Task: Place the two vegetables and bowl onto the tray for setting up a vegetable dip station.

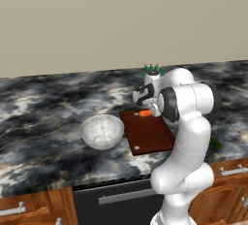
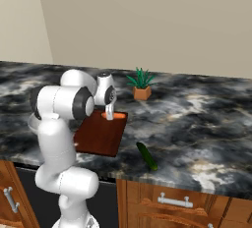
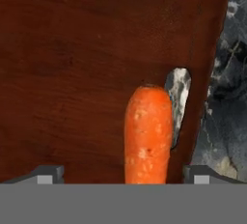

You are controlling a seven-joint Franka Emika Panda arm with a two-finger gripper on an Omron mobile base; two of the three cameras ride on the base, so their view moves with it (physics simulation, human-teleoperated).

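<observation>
The orange carrot (image 3: 147, 133) lies flat on the dark reddish-brown tray (image 3: 72, 73), right beside its slot handle at the far end. My gripper (image 3: 124, 175) hangs just over the carrot, open, with one fingertip well clear on each side. From the base, the carrot (image 1: 144, 113) (image 2: 116, 116) shows under the gripper (image 1: 154, 109) (image 2: 109, 112) at the tray's (image 1: 150, 134) (image 2: 101, 133) back edge. The glassy bowl (image 1: 102, 131) stands on the counter just left of the tray. The dark green cucumber (image 2: 146, 155) lies on the counter right of the tray, near the front edge.
A spiky potted plant (image 2: 141, 85) (image 1: 153, 70) stands behind the tray near the wall. The marbled counter (image 1: 43, 103) stretches wide to both sides. Wooden drawers with metal handles (image 2: 173, 201) run below the front edge.
</observation>
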